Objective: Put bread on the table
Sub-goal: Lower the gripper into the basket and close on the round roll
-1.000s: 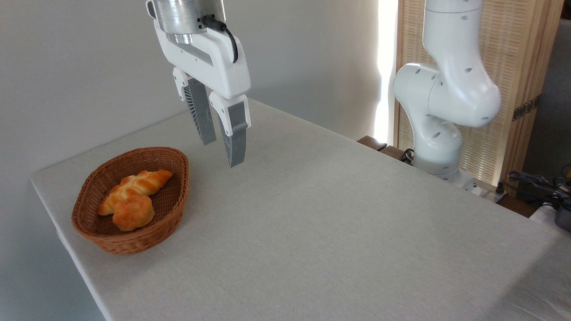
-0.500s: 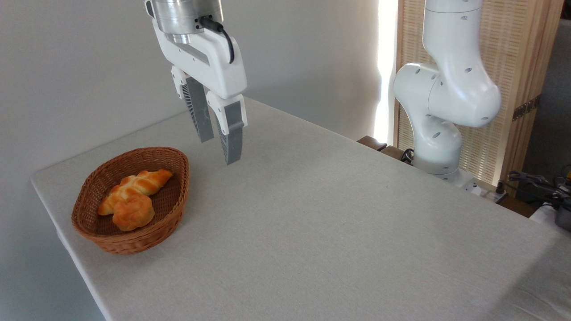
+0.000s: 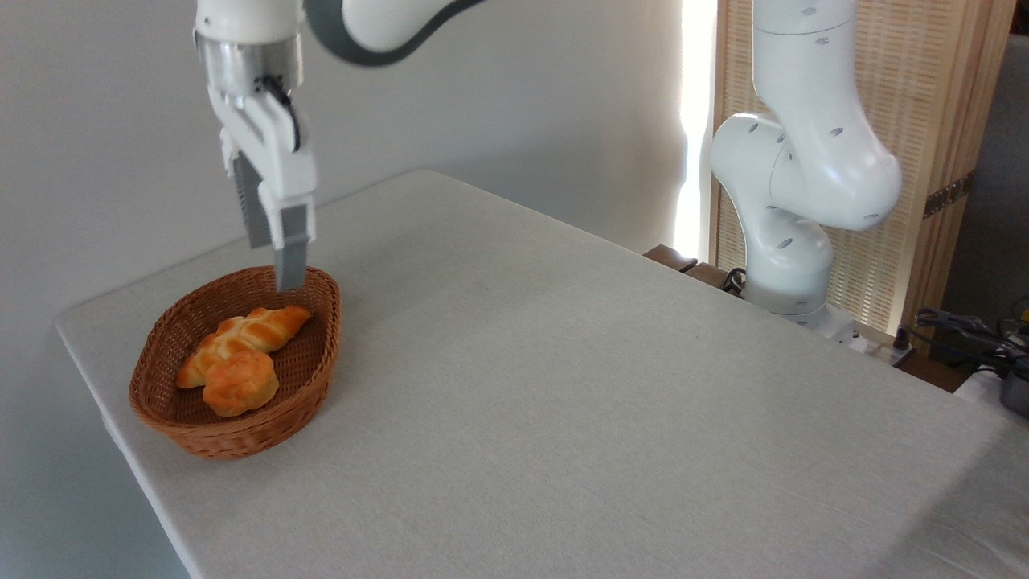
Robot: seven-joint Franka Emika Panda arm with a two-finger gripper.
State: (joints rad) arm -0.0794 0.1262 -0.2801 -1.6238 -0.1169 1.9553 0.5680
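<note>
We see the gripper (image 3: 277, 261) nearly edge-on, both fingers showing with a gap between them, so we can tell it is open. The round bun hides part of the braided loaf's (image 3: 249, 331) near side. The arm (image 3: 812, 161) runs off the top edge (the dark clutter (image 3: 977, 338) at right stays unreadable).

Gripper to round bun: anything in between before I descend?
In the camera view, the gripper hangs over the basket's far rim. The braided loaf lies between it and the bun, touching the bun.

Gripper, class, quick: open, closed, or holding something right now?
Gripper: holds nothing; seen edge-on above the basket, and open.
</note>
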